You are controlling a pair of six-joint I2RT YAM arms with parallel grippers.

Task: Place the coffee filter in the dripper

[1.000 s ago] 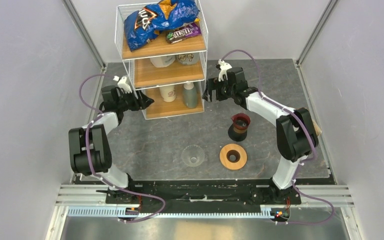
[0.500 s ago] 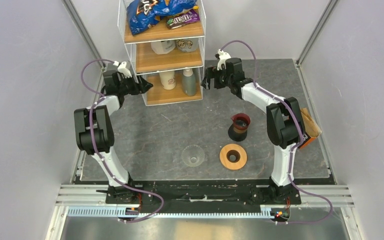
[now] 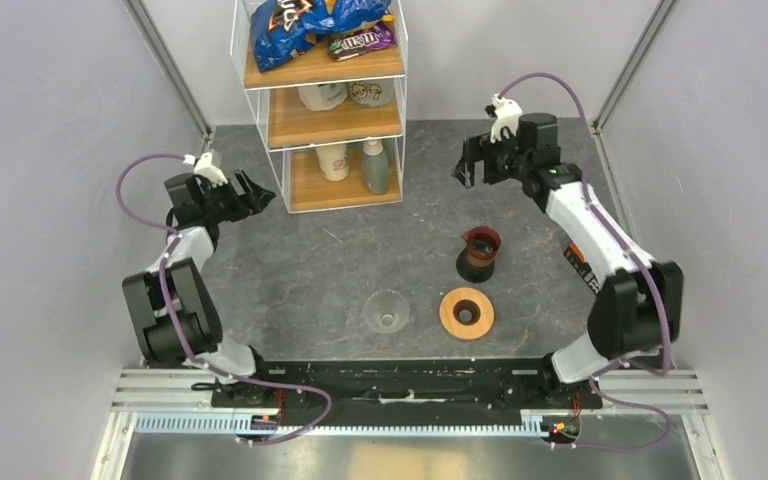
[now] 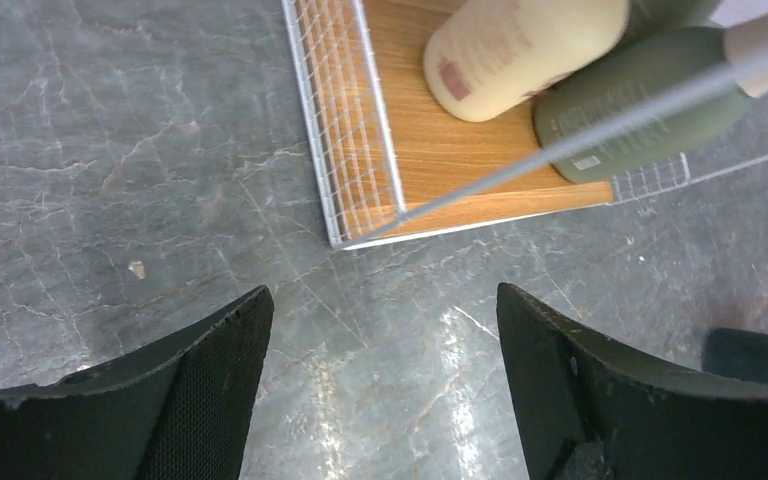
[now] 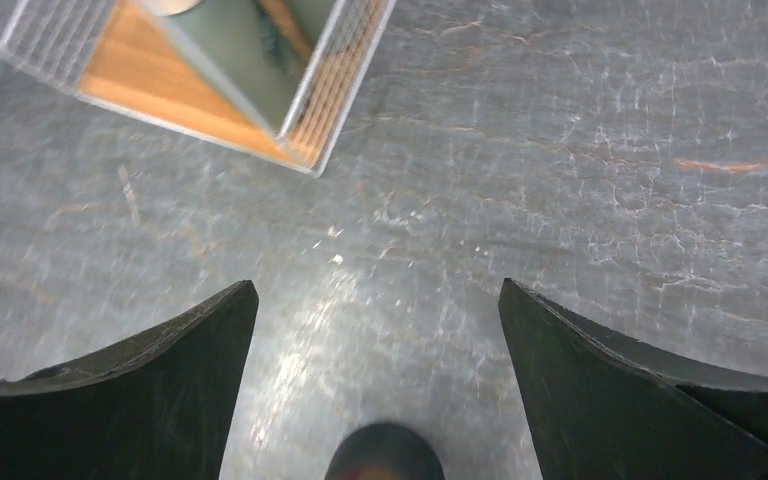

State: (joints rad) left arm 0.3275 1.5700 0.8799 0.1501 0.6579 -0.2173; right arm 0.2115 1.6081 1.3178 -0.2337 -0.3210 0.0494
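White wire rack (image 3: 307,192) stands between left pincer (image 3: 258,192) and right pincer (image 3: 463,172), both released, apparently touching neither.

The brown packet (image 3: 360,42) on the top shelf (image 3: 325,70) carries white "m&m's" lettering, only just legible from above. The blue bag (image 3: 305,20) beside it bears large white letters, too crumpled to read. In the left wrist view, the green bottle (image 4: 640,110) has a small pale label with fine print, and the cream bottle (image 4: 520,45) has a brownish patch. Neither can be read.
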